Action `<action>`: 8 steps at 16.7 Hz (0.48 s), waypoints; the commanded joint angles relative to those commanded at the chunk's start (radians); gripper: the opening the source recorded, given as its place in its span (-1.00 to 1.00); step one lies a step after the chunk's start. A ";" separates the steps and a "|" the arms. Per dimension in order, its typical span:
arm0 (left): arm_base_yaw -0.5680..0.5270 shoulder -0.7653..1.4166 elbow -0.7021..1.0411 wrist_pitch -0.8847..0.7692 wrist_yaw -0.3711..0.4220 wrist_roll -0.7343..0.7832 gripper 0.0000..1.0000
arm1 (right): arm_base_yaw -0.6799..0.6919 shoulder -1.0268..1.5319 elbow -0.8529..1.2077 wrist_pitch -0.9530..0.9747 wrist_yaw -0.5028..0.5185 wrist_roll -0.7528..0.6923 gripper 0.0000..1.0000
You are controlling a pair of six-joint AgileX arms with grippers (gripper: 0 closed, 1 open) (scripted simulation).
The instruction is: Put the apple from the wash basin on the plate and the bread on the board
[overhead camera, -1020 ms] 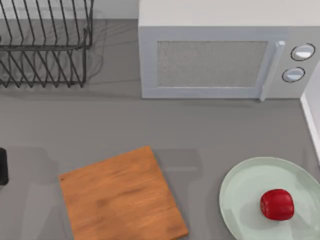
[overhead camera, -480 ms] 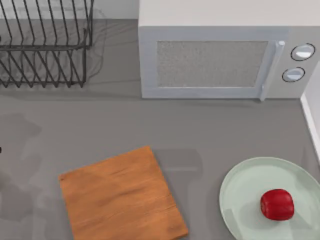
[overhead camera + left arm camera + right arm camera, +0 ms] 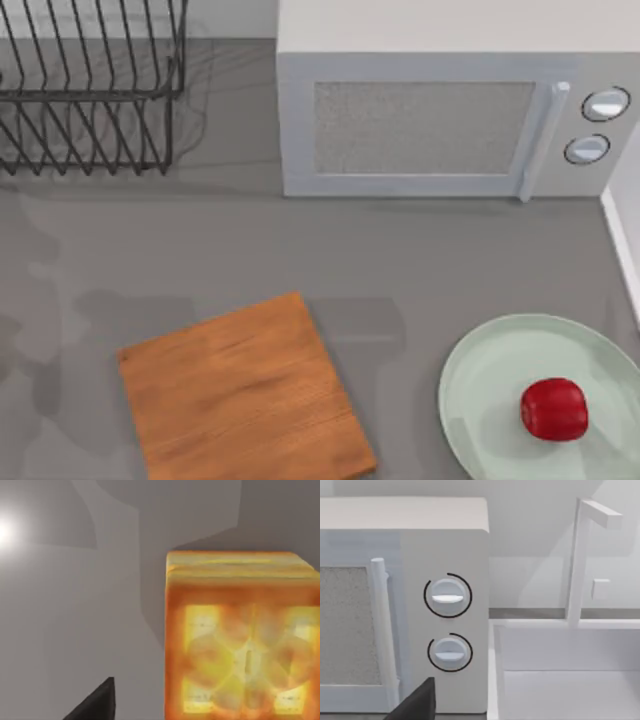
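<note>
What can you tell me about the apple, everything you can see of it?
The apple is small, glossy and deep red, roundish with slightly blocky sides and a soft highlight on top. It looks whole and unmarked. It sits on the pale green plate, right of the plate's middle and far smaller than it, near the table's right front corner in the top view. Nothing but the plate touches it, and a faint shadow falls to its left.

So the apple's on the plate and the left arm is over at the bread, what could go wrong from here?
The bread sits very close under the left wrist camera and off to one side of the dark finger, so a grasp may land off-centre and tip it. The board lies tilted near the table's front edge, so a careless drop could leave the bread hanging off it. The apple sits off-centre on the plate; a knock could roll it.
</note>
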 joint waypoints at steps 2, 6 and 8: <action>0.005 0.026 0.018 -0.015 0.000 0.012 1.00 | 0.000 0.000 0.000 0.000 0.000 0.000 1.00; -0.001 0.023 0.016 -0.013 0.000 0.011 1.00 | 0.000 0.000 0.000 0.000 0.000 0.000 1.00; 0.001 0.033 0.004 0.003 0.000 0.011 1.00 | 0.000 0.000 0.000 0.000 0.000 0.000 1.00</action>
